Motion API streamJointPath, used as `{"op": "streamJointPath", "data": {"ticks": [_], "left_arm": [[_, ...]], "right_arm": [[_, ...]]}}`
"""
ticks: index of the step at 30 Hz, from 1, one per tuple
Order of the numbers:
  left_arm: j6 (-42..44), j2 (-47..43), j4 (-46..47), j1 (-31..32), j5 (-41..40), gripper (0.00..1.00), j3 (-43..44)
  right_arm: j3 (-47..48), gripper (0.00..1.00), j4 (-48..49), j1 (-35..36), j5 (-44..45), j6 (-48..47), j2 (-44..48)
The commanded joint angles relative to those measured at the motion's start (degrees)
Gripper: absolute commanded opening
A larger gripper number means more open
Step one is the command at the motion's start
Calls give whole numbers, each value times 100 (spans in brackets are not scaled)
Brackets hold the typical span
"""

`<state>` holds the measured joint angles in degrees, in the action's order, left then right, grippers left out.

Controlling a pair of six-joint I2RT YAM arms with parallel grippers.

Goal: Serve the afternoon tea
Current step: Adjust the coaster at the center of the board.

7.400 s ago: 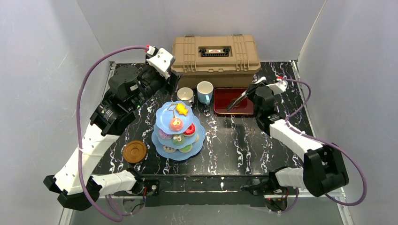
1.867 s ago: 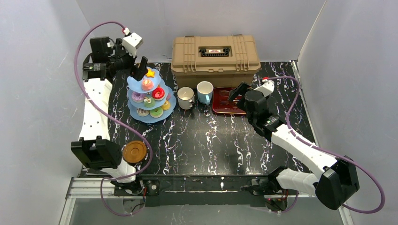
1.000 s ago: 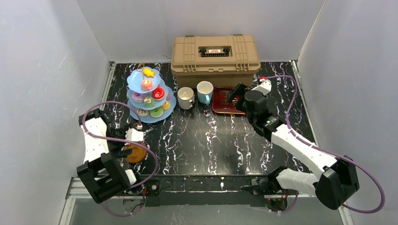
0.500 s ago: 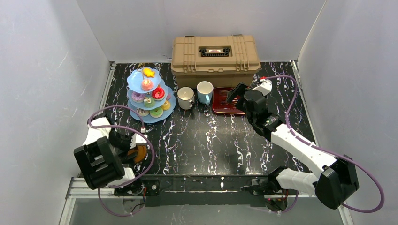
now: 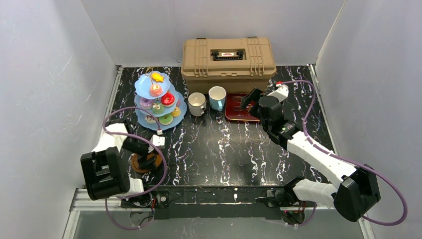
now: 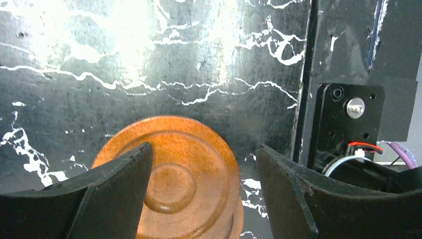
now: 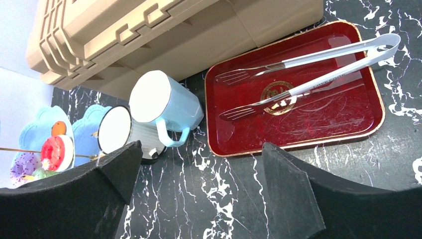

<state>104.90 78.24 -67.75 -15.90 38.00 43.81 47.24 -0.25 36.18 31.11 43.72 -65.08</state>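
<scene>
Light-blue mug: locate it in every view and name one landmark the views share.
Top external: light-blue mug at the back, middle, before the toolbox.
Left wrist: not in it.
Right wrist: left of centre, beside the red tray.
Shared landmark: the white mug, next to it in both those views.

A black table [image 5: 239, 149] veined with white, like marble, fills the floor of a plain booth. Three smooth, pale grey walls close it in: the back wall [image 5: 149, 25] along the far edge, the left wall [image 5: 45, 74] and the right wall [image 5: 378, 74] slanting up from the side edges. A thin silver strip [image 5: 114, 92] runs down the left edge, and a black metal rail [image 5: 94, 203] lies along the near edge. Soft, even light falls from above; the left wrist view catches a bright glare [image 6: 134, 25] on the glossy top.
</scene>
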Motion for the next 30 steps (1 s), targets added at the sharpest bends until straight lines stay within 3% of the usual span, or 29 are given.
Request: {"op": "streamJointPath", "data": {"ticks": [1,8,12,15,19,23,30], "left_arm": [[-488,-112,282,300,531,73,-18],[-1207,-278,485,851,657,72,392],[-1255,-446,-103,836,500,73,1197],[-740,-388,-705,486,154,75,1696],[244,42,-1208,-429,-641,76,1984],[741,197,-766,-925,-1308,75,1623],[1037,47,719,-979,-1922,69,431]], "right_arm": [[259,99,34,3,119,62,29],[237,98,34,7,108,91,1],[241,99,34,8,63,95,-59],[221,98,34,5,13,116,-85],[138,98,34,11,11,147,-34],[42,98,92,11,54,162,58],[118,98,70,11,93,136,52]]}}
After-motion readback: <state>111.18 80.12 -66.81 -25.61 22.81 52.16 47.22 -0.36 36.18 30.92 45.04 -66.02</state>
